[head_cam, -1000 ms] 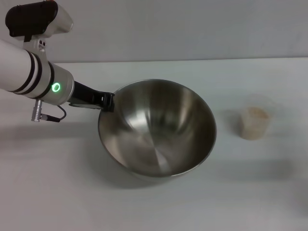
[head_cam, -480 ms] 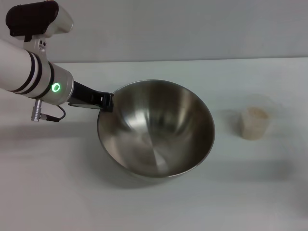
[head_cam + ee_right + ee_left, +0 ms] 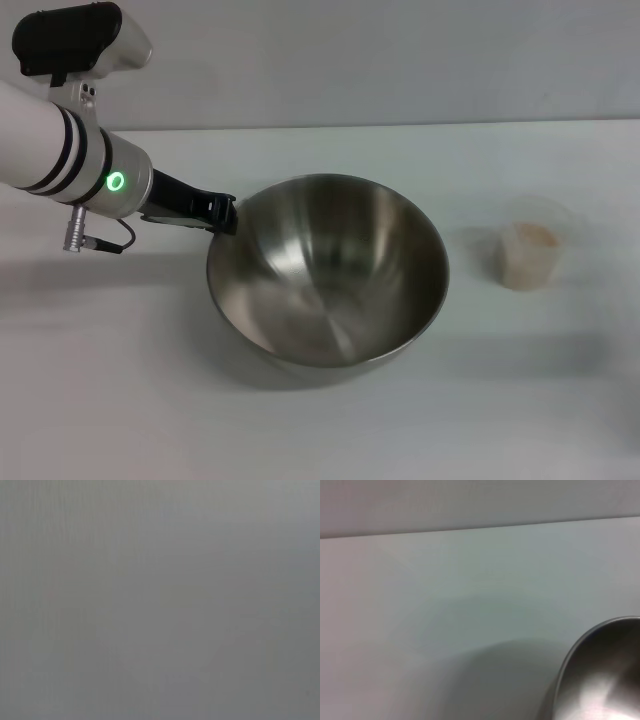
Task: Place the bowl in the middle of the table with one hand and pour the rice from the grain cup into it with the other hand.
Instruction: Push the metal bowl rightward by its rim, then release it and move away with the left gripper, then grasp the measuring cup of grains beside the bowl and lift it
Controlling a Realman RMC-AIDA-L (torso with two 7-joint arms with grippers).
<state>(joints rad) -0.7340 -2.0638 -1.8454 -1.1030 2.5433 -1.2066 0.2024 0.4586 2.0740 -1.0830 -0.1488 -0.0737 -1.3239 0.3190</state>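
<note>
The large steel bowl [image 3: 328,270] sits near the middle of the white table [image 3: 120,380], empty inside. My left gripper [image 3: 226,215] is shut on the bowl's left rim, the arm reaching in from the upper left. Part of the bowl's rim shows in the left wrist view [image 3: 600,670]. The small clear grain cup [image 3: 527,255] stands upright to the right of the bowl, with pale rice [image 3: 533,236] in it. My right gripper is out of view; the right wrist view shows only plain grey.
The table's far edge [image 3: 400,126] meets a grey wall behind the bowl. White tabletop lies in front of the bowl and between the bowl and the cup.
The bowl has shifted slightly down and to the right, settling lower toward the table, with the left gripper still on its rim. The cup has not moved.
</note>
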